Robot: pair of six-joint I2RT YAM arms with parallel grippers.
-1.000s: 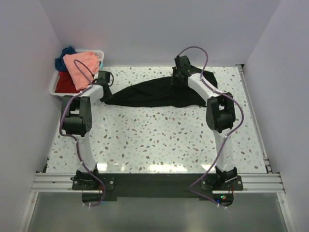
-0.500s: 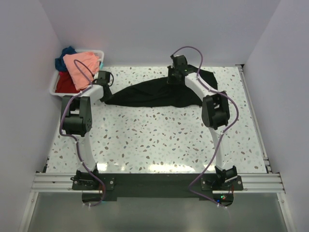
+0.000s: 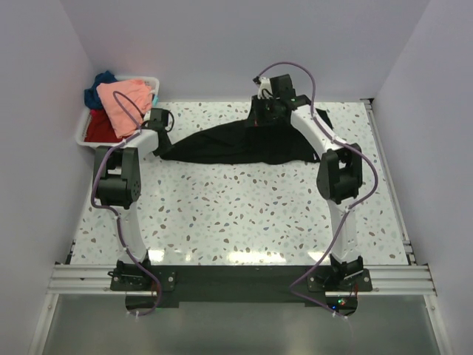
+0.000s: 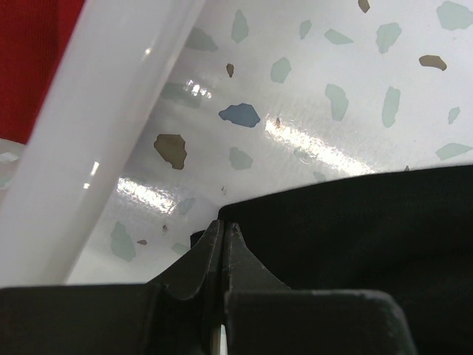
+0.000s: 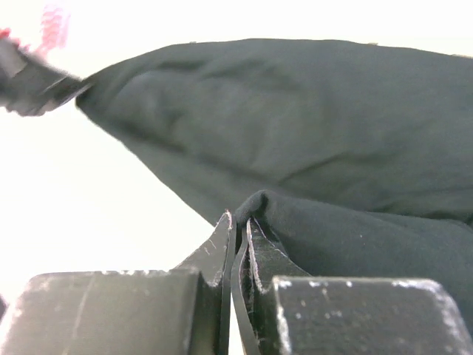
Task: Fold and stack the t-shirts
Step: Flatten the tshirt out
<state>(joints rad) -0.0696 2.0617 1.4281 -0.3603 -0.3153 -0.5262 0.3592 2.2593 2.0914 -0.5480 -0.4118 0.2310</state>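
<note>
- The left gripper (image 4: 222,225) has its jaws pressed together, with the corner of the black t-shirt (image 4: 355,237) pinched at their tips. A scrap of the cloth shows on the other side of the fingers.
- That grip sits just beside the white bin (image 4: 111,126), by its right-hand wall and low over the table (image 4: 310,89).
- The right gripper (image 5: 239,218) has its jaws all but together, clamped on a raised fold of the same shirt.
- This grip is well apart from the bin, on the shirt's rear edge and past its middle.
- Between the two grips the black t-shirt lies as a long, rumpled band on the speckled table. It starts narrow next to the bin and widens as it runs away from the bin along the back of the table.
- In the right wrist view the cloth tapers to a point at the bin end.
- The salmon-pink t-shirt (image 3: 126,103) is heaped on top of the bin and hangs over its rim.
- The red t-shirt (image 3: 100,127) lies inside the bin beneath it.
- The dark blue t-shirt (image 3: 96,85) bulges out at the bin's far left corner.
</note>
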